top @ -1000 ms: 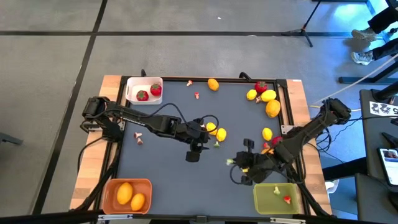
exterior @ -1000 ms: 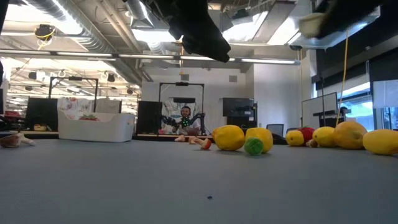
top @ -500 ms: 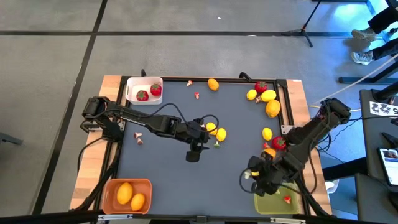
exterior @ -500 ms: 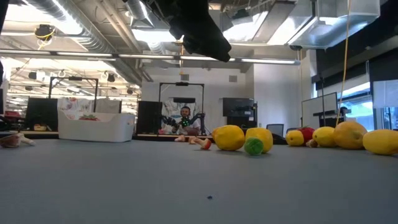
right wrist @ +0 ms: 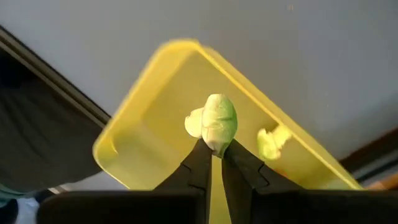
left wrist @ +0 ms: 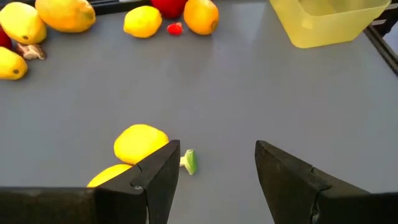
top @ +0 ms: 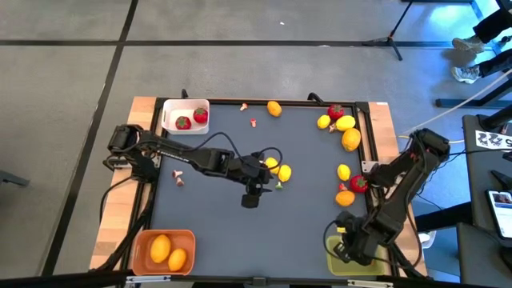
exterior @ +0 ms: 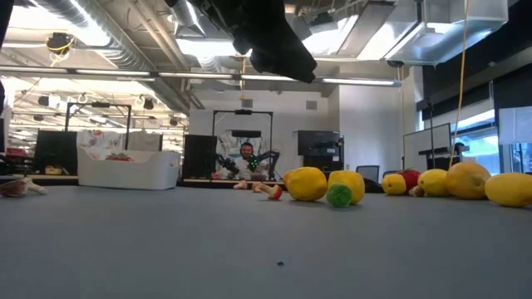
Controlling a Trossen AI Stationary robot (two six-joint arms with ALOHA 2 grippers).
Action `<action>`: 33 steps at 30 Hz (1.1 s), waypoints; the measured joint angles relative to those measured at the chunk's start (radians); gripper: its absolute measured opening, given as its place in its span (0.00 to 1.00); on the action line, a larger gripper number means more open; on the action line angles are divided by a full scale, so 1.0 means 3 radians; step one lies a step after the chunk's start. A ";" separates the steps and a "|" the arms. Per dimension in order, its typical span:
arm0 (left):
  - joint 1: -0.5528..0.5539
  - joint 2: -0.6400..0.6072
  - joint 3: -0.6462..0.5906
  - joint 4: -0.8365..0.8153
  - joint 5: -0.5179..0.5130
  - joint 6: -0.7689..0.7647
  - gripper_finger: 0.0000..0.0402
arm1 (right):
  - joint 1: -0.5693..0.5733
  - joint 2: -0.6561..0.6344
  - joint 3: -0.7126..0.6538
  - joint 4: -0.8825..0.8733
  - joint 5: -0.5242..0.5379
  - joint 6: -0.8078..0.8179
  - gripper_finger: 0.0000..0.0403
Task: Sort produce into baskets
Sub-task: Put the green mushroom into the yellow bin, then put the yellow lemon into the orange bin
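My right gripper (right wrist: 214, 157) hangs over the olive-green basket (right wrist: 143, 124) at the table's near right corner (top: 331, 261), shut on a small pale-green bit (right wrist: 215, 121). A pale bit (right wrist: 270, 142) lies in that basket. Mid-table, my left gripper (left wrist: 217, 168) stands open above the grey top. Two lemons (top: 278, 168) and a green bit (left wrist: 189, 162) lie just beside its fingers. The low view shows only the left gripper (exterior: 274, 41), at the picture's top. My right gripper pinches the green bit's near end (right wrist: 215, 144) between its two fingertips. The rest of the bit sticks out past them. The fingers point steeply down, and the bit is lifted clear above the basket's floor.
A white basket (top: 172, 108) with two strawberries stands far left, and an orange basket (top: 144, 240) with two fruits near left. Lemons, an orange and a strawberry cluster at the far right (top: 346, 128). More fruit (top: 350, 186) lies by the right edge, and one orange (top: 274, 108) at the back.
My right gripper has carried the green bit from over the grey top toward the table's near right corner. It now hangs over the olive-green basket, having rolled its wrist and tipped to point more steeply down. It has stayed shut on the bit.
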 joint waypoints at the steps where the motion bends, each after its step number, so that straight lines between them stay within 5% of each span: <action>1: 0.0005 0.0000 0.0000 -0.0005 0.0000 -0.0001 0.51 | 0.0024 0.0030 0.0000 0.0001 -0.0042 0.0046 0.08; 13: 0.0010 0.0000 0.0000 -0.0004 0.0001 -0.0032 0.51 | 0.0069 0.0229 -0.0001 -0.0274 -0.0341 0.0277 0.09; 25: 0.0010 0.0000 0.0001 -0.0005 0.0000 -0.0027 0.51 | 0.0061 0.0223 -0.0001 -0.0390 -0.0774 0.0313 0.45; 28: 0.0010 0.0000 0.0000 -0.0013 0.0001 -0.0029 0.51 | 0.0001 0.0193 -0.0001 -0.0385 -0.0915 0.0229 0.48; 33: 0.0013 -0.0034 0.0000 -0.0159 0.0000 -0.0075 0.51 | -0.0182 0.0097 -0.0001 -0.0382 -0.0648 -0.0154 0.49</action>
